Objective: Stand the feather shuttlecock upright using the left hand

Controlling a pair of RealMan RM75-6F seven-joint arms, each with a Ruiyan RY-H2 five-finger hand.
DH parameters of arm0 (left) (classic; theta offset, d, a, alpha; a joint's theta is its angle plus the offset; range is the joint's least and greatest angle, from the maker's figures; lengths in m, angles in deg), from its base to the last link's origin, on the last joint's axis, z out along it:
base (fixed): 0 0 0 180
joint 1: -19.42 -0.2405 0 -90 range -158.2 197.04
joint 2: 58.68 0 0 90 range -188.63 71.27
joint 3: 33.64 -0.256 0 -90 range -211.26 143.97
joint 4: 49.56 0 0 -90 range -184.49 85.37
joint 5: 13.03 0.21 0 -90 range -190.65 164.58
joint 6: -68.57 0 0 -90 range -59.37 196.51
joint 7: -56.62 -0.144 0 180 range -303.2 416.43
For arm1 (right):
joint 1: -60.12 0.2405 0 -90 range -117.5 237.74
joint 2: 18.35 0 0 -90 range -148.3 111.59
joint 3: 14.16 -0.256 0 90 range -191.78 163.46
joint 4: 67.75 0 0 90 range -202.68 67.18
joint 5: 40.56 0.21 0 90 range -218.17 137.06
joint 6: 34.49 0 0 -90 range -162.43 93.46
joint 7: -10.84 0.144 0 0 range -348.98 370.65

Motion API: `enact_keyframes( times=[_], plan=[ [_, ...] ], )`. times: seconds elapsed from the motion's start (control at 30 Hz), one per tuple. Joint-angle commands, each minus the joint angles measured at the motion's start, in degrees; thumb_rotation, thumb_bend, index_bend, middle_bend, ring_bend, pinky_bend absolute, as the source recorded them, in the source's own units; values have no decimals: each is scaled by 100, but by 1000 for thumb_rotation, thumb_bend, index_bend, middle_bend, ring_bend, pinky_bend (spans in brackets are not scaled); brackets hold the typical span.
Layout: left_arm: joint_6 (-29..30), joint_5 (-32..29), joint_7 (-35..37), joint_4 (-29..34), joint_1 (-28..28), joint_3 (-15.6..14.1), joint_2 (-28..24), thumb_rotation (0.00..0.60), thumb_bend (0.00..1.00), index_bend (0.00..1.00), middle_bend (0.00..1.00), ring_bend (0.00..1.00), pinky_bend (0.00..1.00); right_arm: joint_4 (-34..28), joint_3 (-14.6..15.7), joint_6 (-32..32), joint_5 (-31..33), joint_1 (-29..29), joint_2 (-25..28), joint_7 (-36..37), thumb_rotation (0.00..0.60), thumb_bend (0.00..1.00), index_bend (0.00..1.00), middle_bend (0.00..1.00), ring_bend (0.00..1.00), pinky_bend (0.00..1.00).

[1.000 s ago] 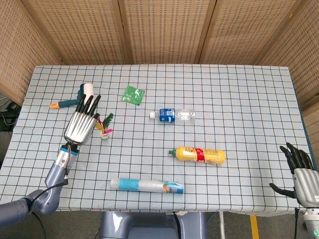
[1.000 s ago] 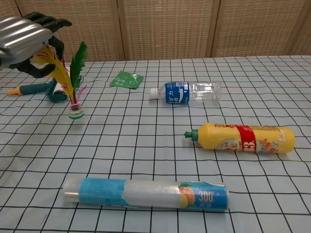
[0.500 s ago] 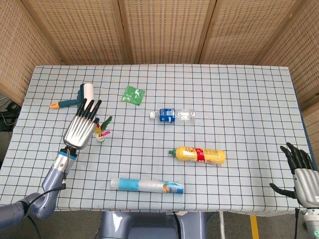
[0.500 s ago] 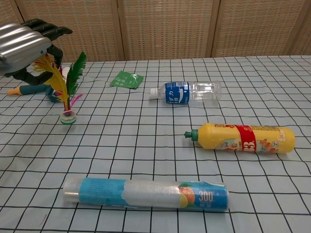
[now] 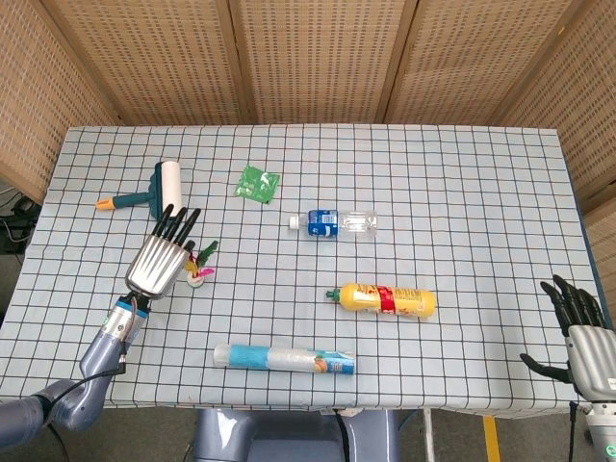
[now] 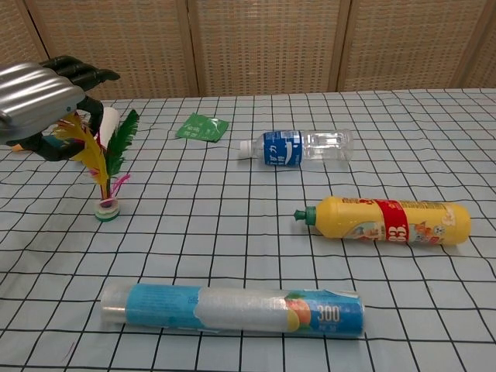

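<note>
- The feather shuttlecock (image 6: 106,167) stands with its round base on the checked cloth of the worktop (image 5: 462,192), near the left edge and about midway between the far and near edges; its yellow, green and pink feathers rise up, leaning a little.
- The left hand (image 5: 161,258) is above the shuttlecock and grips its feather tops; in the chest view the dark fingers (image 6: 77,74) curl around the upper feathers under the silver back of the hand (image 6: 35,89).
- The right hand (image 5: 577,322) hangs off the near right corner of the worktop, fingers apart and holding nothing.
- A lint roller (image 5: 154,188) with a white roll, teal frame and orange-tipped handle lies toward the far left corner, beyond the left hand.
- A small green packet (image 5: 257,183) lies flat toward the far edge, to the right of the roller.
- A clear water bottle (image 5: 335,223) with a blue label lies on its side near the middle of the worktop, cap pointing left.
- A yellow bottle (image 5: 387,299) with a red band and green cap lies on its side nearer the near edge than the water bottle, cap pointing left.
- A tube wrapped in blue-printed plastic (image 5: 284,359) lies on its side close to the near edge, well apart from the shuttlecock.
</note>
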Motion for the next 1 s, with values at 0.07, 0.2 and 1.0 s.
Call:
enact_keyframes(
  times=[0.07, 0.2, 1.0],
  plan=[
    [86, 63, 175, 3, -30, 32, -17, 600, 245, 164, 0, 0, 0, 4, -10, -8, 18, -6, 6, 18, 600, 69, 28, 0, 0, 0],
    [334, 94, 522, 329, -121, 197, -240, 600, 235, 76, 0, 0, 0, 12, -2, -12, -11, -3, -3, 8, 600, 68, 25, 0, 0, 0],
    [2314, 958, 1072, 1779, -2393, -1218, -1047, 600, 242, 69, 0, 0, 0, -76, 61, 64, -62, 24, -52, -349, 600, 68, 25, 0, 0, 0]
  ],
)
